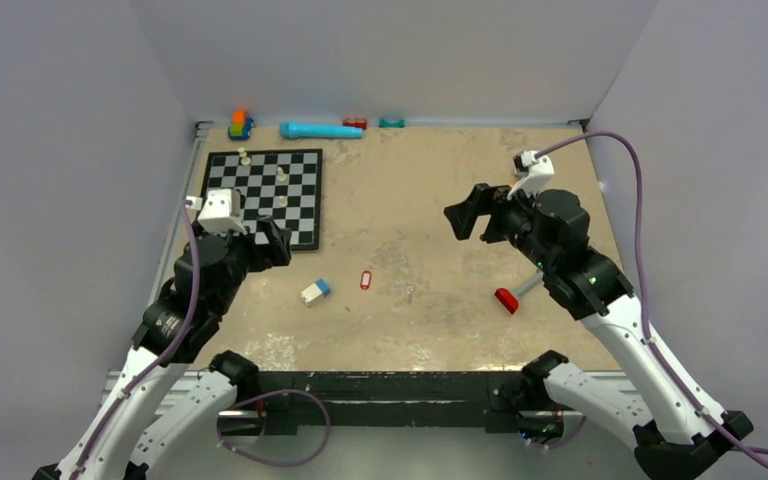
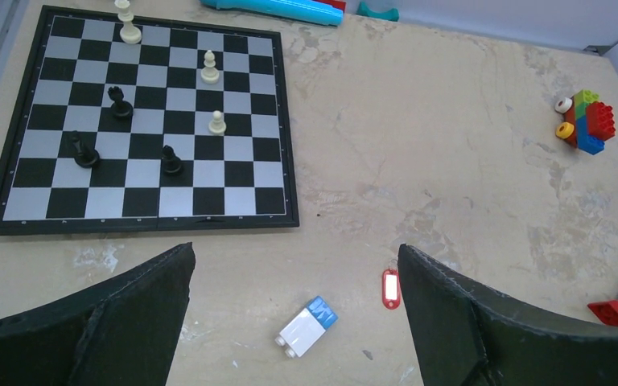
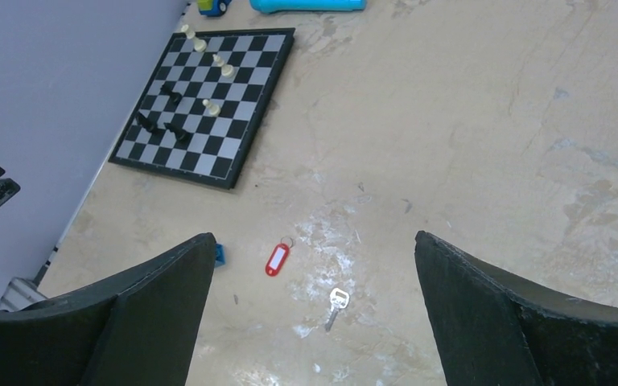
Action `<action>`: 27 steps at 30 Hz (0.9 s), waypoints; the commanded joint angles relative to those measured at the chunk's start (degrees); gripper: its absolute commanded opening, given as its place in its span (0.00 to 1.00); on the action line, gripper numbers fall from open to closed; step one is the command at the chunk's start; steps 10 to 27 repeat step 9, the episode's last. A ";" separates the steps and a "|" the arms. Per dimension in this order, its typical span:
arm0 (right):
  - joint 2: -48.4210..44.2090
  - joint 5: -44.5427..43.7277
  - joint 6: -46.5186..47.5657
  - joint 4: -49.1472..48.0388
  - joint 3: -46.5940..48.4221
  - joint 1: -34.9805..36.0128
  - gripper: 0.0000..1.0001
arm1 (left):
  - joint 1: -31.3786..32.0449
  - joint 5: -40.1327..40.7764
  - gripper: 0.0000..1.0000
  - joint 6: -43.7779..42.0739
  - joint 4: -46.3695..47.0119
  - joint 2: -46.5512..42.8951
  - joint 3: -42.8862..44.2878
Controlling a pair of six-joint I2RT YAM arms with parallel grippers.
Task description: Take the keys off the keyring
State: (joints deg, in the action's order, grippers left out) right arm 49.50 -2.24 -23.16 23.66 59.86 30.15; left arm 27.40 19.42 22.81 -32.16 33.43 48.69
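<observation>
While left pincer (image 2: 296, 261) and right pincer (image 3: 314, 241) hover over counter (image 3: 491, 121), both gape empty; key (image 3: 336, 302) lies near red tag (image 3: 278, 259), not touching.

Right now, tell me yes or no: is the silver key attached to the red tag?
No: in the right wrist view the silver key lies apart from the red tag, not touching it.
</observation>
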 commanded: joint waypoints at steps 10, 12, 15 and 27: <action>-0.09 -2.09 -2.07 0.41 1.87 0.01 0.97 | -0.24 2.33 1.00 -1.41 1.54 0.71 0.09; -0.09 -2.09 -2.07 0.41 1.87 0.01 0.97 | -0.24 2.33 1.00 -1.41 1.54 0.71 0.09; -0.09 -2.09 -2.07 0.41 1.87 0.01 0.97 | -0.24 2.33 1.00 -1.41 1.54 0.71 0.09; -0.09 -2.09 -2.07 0.41 1.87 0.01 0.97 | -0.24 2.33 1.00 -1.41 1.54 0.71 0.09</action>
